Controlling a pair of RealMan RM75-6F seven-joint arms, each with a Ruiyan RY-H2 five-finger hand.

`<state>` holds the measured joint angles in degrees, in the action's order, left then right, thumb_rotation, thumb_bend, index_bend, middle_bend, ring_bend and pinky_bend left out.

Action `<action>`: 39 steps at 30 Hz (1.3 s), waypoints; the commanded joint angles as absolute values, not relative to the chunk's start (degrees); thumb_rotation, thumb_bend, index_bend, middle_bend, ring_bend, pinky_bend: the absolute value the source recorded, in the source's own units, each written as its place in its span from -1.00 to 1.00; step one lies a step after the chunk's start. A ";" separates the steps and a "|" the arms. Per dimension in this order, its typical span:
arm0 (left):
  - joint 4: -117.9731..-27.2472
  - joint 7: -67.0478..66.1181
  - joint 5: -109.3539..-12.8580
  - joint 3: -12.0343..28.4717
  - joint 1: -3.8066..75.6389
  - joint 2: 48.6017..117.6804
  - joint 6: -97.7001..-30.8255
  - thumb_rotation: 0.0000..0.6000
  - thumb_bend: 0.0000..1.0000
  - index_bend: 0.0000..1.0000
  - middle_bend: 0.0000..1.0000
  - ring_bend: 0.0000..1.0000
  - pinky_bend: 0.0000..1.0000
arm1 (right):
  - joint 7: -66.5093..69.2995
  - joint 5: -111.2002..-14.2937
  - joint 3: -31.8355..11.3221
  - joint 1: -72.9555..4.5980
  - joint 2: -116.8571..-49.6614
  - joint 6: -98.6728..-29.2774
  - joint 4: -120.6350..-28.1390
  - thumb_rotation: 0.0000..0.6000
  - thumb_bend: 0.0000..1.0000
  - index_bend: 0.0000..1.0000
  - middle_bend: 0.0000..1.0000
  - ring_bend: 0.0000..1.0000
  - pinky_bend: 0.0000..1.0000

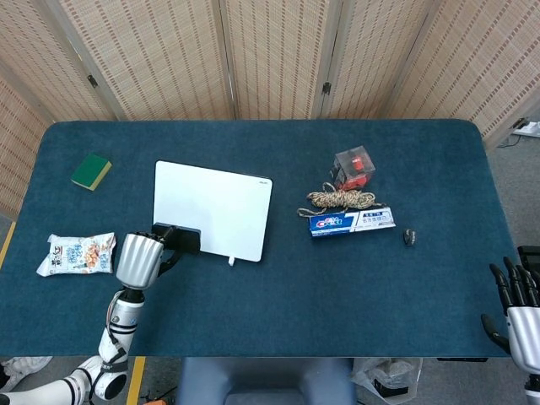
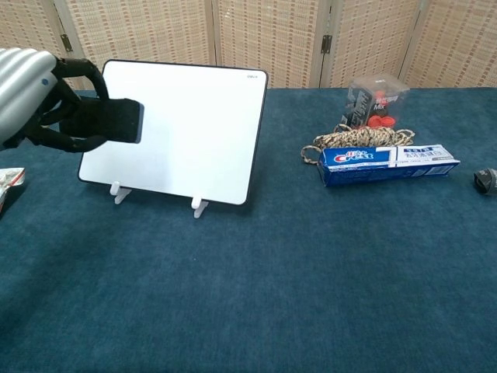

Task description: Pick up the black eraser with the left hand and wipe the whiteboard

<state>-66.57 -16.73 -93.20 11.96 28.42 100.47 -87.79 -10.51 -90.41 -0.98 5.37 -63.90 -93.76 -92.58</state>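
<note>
Your left robot hand [image 2: 35, 97] grips the black eraser [image 2: 109, 120] lengthwise, fingers wrapped round it — the whiteboard [image 2: 186, 128] stands just beyond and to its right, so push forward onto its face.

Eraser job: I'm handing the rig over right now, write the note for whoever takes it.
Left robot hand: holds the black eraser, raised in front of the left side of the whiteboard; contact with the board can't be confirmed.
Right robot hand: at the table's near right corner, holding nothing, fingers apart.
The whiteboard stands tilted on its feet, left of centre on the table.
Done: eraser picked up and brought to the board.
Left: press the eraser on the board and wipe across it.
</note>
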 commanded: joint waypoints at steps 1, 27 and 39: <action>-61.97 -15.11 -93.59 13.07 32.19 103.20 -85.50 1.00 -0.49 0.19 1.00 1.00 1.00 | -10.12 -90.47 -1.00 5.47 -63.81 -93.96 -92.48 1.00 -0.33 -1.00 -1.00 -0.90 -0.86; -41.68 -7.40 -87.49 14.99 43.06 112.94 -76.44 1.00 -0.49 0.19 1.00 1.00 1.00 | -8.37 -89.33 -1.29 5.12 -63.07 -92.87 -92.27 1.00 -0.33 -1.00 -1.00 -0.90 -0.86; -39.55 -7.11 -86.19 13.81 43.91 114.09 -75.91 1.00 -0.50 -0.43 1.00 1.00 1.00 | -8.66 -89.07 -1.33 5.22 -63.21 -92.95 -92.32 1.00 -0.33 -1.00 -1.00 -0.90 -0.86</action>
